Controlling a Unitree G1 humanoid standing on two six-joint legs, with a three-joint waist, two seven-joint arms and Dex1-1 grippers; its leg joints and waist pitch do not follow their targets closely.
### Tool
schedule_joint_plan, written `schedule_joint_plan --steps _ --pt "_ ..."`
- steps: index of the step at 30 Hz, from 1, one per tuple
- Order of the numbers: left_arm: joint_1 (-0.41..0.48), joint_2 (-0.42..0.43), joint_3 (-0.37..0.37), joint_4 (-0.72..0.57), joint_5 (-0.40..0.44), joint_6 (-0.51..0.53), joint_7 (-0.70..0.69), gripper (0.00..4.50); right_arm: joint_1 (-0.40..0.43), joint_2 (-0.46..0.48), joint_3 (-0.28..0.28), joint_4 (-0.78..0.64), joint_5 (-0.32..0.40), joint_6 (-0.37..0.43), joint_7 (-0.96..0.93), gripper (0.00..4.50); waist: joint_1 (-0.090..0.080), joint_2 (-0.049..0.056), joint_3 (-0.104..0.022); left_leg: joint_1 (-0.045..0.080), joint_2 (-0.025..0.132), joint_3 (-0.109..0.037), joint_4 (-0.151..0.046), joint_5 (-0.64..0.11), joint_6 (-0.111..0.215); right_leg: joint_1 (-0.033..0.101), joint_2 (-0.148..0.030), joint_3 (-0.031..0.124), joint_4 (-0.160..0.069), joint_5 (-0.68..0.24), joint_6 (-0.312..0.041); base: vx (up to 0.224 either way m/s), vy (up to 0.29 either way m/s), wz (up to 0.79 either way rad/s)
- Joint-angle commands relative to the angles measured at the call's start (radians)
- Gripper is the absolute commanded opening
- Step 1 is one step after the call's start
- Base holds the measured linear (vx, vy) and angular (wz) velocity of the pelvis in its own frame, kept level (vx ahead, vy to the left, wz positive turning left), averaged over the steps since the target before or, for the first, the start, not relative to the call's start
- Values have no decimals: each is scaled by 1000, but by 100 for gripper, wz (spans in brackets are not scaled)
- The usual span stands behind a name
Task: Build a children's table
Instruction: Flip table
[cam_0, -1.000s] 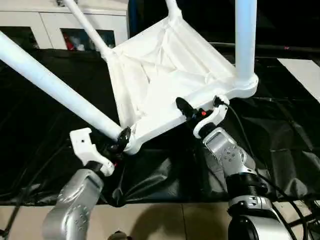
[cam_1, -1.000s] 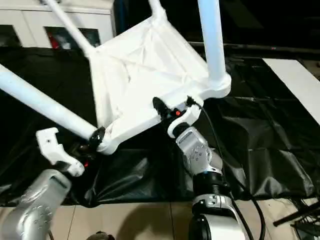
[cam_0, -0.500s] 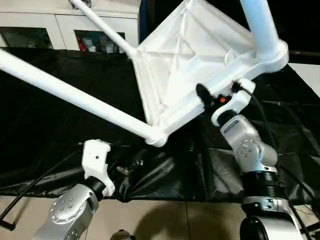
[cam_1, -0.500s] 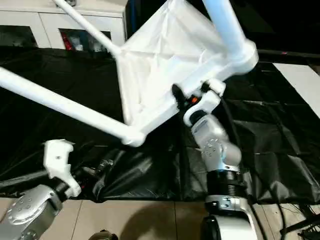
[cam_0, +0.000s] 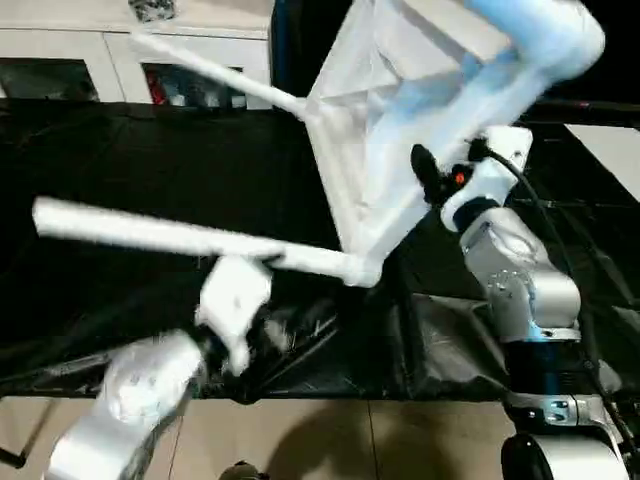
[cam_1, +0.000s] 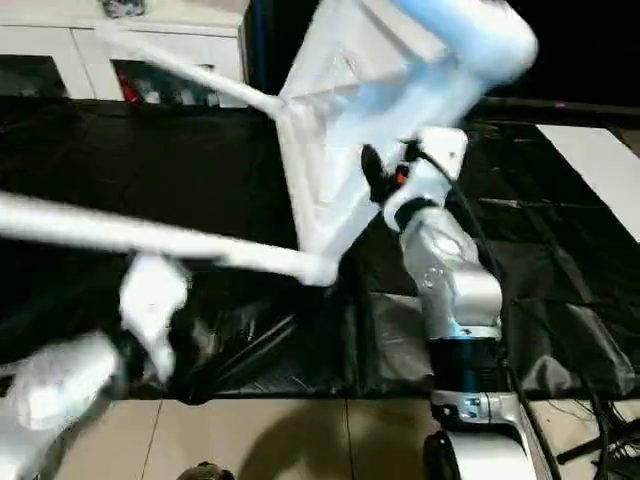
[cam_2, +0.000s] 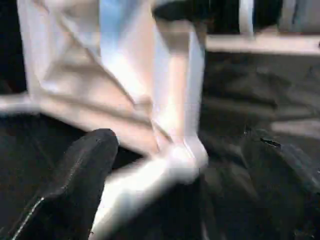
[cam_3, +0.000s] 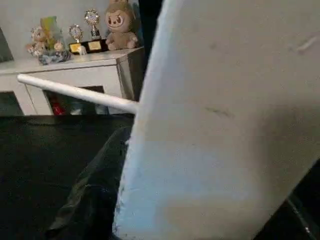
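Table (cam_0: 400, 120): white, tipped up on edge above the black sheet, ribbed underside toward the head camera; legs fitted in the corner sockets.
Right claw (cam_0: 432, 182): clamped on the rim of the top partway along its near edge, one black finger (cam_0: 425, 172) lying against the underside; carries the table.
Top seen along right claw (cam_3: 225, 115): broad white face pressed close against the camera, slanting across it.
Near leg (cam_0: 190, 240): juts from the lowest corner socket (cam_0: 362, 270), which sits below and to the left of the right claw; runs almost level toward the left, directly above the left claw.
Far leg (cam_0: 215, 75): thin white tube leaving the far corner of the top, beyond the right claw, aimed at the cabinets.
Upper leg (cam_0: 535, 35): rises from the corner just above the right claw, blurred pale blue.
Left claw (cam_2: 165, 200): spread wide and empty, fingers (cam_2: 80, 175) well apart; in the head views sits blurred just under the near leg, apart from it; lowest corner socket and near leg lie ahead of its open jaws.
Black sheet (cam_0: 120, 170): crumpled plastic covering the surface beneath both claws.
Cabinets (cam_0: 70, 60): white, glass-fronted, far behind the left claw.
Figurines (cam_3: 100, 30): plush toy and small trophies on the cabinet top, beyond the far leg.
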Motion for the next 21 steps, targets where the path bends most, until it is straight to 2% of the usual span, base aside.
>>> schedule_joint_plan --steps 1,3,5,7,8,10,12,16,18,20,21 --pt "-31 3 8 5 20 -11 0 450 16 -26 12 21 -78 26 -43 209 -10 11 -55 34 4 2 -75 -232 -113 8 -15 20 -70 -81 -79 0 0 0" --pt "-93 16 -8 19 51 -40 -6 450 12 -19 55 19 -122 17 -59 208 -11 11 -55 35 4 2 -75 -246 -112 7 -16 20 -73 -110 -72 0 0 0" --pt "-120 16 -14 25 69 -48 -2 450 9 -2 61 20 -125 23 -73 208 -13 9 -54 34 4 1 -76 -254 -113 6 -16 20 -75 -130 -69 0 0 0" --pt "-181 18 -23 32 98 -47 2 450 -1 19 98 31 -154 29 -94 205 -14 0 -55 35 6 2 -76 -260 -113 3 -17 21 -75 -146 -68 0 0 0" --pt "-181 18 -23 32 98 -47 2 450 -1 19 98 31 -154 29 -94 205 -12 4 -55 36 6 1 -76 -262 -115 2 -17 20 -73 -148 -68 0 0 0" --pt "-227 40 -35 37 128 -59 -11 450 -15 26 128 52 -182 19 -103 202 -15 3 -56 35 4 -1 -78 -278 -123 2 -17 20 -73 -163 -65 0 0 0" --pt "-277 64 -40 47 154 -82 -33 450 -35 42 150 85 -206 18 -119 202 -21 -5 -54 34 4 -1 -79 -294 -124 0 -17 20 -76 -180 -66 0 0 0" --pt "-315 83 -45 61 190 -122 -44 450 -51 59 170 119 -221 10 -122 202 -24 -1 -54 36 5 -2 -79 -321 -128 -5 -19 22 -77 -206 -65 0 0 0" --pt "-372 87 -18 89 226 -141 -16 450 -60 72 188 150 -239 -12 -118 202 -29 -3 -54 35 5 -4 -81 -343 -133 -5 -18 21 -77 -215 -66 0 0 0" --pt "-394 88 0 98 226 -160 -9 450 -61 79 176 158 -233 -13 -124 202 -29 -12 -55 35 4 -3 -80 -348 -130 -6 -19 21 -78 -229 -67 0 0 0" --pt "-404 94 9 98 235 -179 -2 450 -60 85 166 160 -218 -17 -114 202 -28 -9 -56 34 5 -5 -81 -342 -131 -5 -21 21 -76 -224 -69 0 0 0"
